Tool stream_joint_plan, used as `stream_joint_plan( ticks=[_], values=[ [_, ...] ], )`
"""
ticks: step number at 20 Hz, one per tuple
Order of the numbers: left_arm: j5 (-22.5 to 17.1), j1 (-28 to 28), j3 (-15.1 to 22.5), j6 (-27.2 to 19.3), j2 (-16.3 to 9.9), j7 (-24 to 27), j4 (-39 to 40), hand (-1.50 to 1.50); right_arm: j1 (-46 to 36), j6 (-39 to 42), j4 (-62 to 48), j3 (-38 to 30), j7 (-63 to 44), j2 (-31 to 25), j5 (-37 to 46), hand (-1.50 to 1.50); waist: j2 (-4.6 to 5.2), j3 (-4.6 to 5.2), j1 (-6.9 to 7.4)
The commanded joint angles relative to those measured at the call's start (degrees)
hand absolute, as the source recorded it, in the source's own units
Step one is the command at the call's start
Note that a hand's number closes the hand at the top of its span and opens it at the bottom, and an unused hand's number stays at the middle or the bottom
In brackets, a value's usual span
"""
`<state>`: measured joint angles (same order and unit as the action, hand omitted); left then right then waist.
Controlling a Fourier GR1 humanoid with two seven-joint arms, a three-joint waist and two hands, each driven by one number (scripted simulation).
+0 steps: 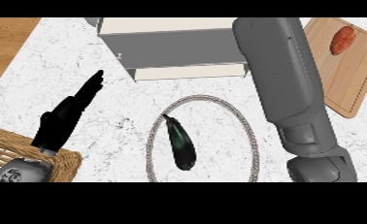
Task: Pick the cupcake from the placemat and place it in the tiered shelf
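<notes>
The left hand (68, 111) rests at the view's left with fingers straight, above a wicker basket (61, 157); the right forearm (290, 87) reaches up toward the white tiered shelf (172, 48), its hand hidden, so I cannot tell its state, nor see the cupcake; a dark eggplant (180, 145) lies on the round placemat (154, 133); a cutting board (341, 80) sits at right.

**Stone, wood, wicker**

The counter (86, 58) looks like white marbled stone. The board (342, 92) is pale smooth wood, the basket (61, 159) rough woven wicker. The aubergine (181, 145) is dark and glossy. The shelf (172, 43) is matt grey-white. The forearm (287, 82) is smooth matt grey.
</notes>
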<state>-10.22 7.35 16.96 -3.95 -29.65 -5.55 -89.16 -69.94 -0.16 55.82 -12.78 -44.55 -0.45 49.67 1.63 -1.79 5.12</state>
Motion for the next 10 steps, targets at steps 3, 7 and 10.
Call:
stream_joint_plan(
  ticks=[3, 7, 10],
  values=[
    [-0.5, -0.9, 2.8, -1.4, 6.0, -0.2, 5.1, 0.00, -1.9, -12.2, -4.1, -8.0, 4.6, 0.4, -15.7, -1.50, 0.97, 1.80, 1.24],
    [-0.8, -2.9, 3.0, -2.1, 6.3, 0.7, 5.1, 0.00, -3.3, -19.1, -6.3, -10.0, 11.6, 0.4, -18.9, -1.50, 0.33, 1.86, 0.70],
    [-0.4, -2.9, 3.0, -2.2, 5.3, -0.6, 5.2, 0.00, -3.3, -27.7, -6.4, -9.4, 15.4, 0.4, -18.1, -1.50, -0.16, 1.86, -0.23]
  ],
)
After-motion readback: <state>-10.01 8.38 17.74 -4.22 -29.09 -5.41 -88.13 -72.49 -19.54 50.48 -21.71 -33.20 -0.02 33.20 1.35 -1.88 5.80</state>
